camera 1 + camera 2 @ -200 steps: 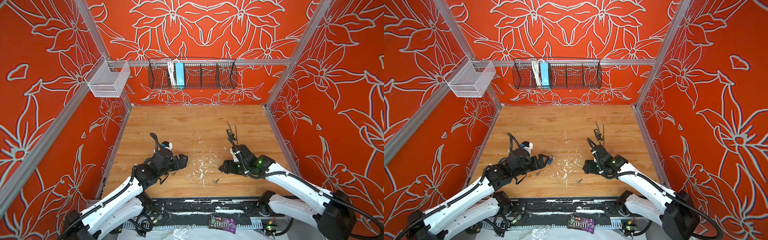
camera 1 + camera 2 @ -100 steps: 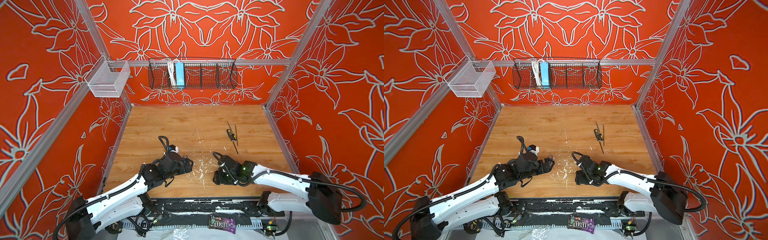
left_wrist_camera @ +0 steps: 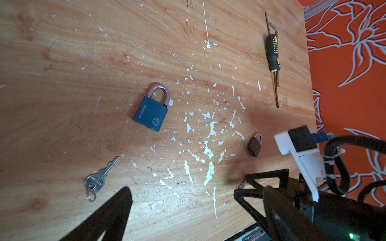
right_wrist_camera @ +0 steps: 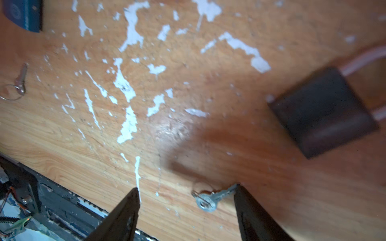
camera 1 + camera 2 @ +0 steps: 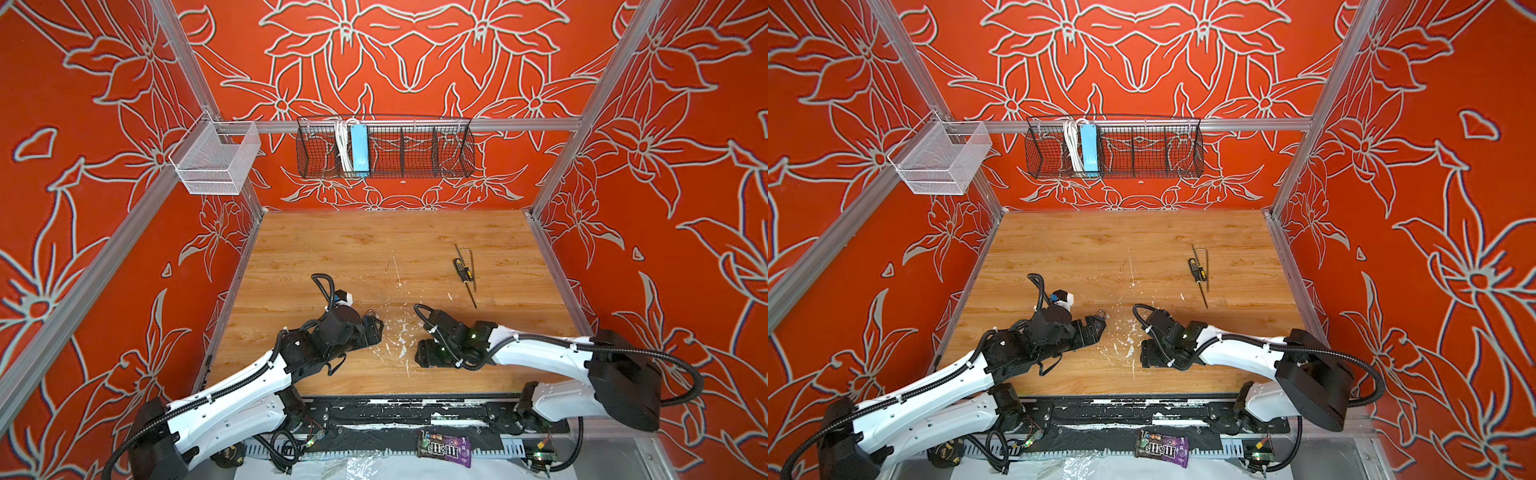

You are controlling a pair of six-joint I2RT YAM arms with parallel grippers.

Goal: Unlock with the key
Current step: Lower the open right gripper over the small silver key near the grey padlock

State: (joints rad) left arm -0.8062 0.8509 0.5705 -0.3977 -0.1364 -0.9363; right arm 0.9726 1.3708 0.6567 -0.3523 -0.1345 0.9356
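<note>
A blue padlock (image 3: 151,112) lies flat on the wooden table (image 3: 62,62), shackle shut. In both top views my left gripper (image 5: 374,330) (image 5: 1096,326) hides most of it. A silver key on a ring (image 3: 98,179) lies close to one left fingertip (image 3: 125,192). My left gripper (image 3: 198,187) is open and empty. A small brown padlock (image 4: 321,112) lies beyond my right gripper (image 4: 186,187), which is open low over the table. A small key on a ring (image 4: 211,198) lies between its fingers, its blade touching one fingertip (image 4: 237,187).
A black-and-yellow screwdriver (image 5: 463,270) and a hex key (image 5: 471,266) lie at the back right of the table. A wire basket (image 5: 384,145) and a mesh bin (image 5: 216,160) hang on the walls. The table's front edge (image 4: 69,187) runs just behind the right fingers.
The right arm has swung low and forward, bringing its gripper down around the small key near the front edge. The left gripper has crept right, over the blue padlock.
</note>
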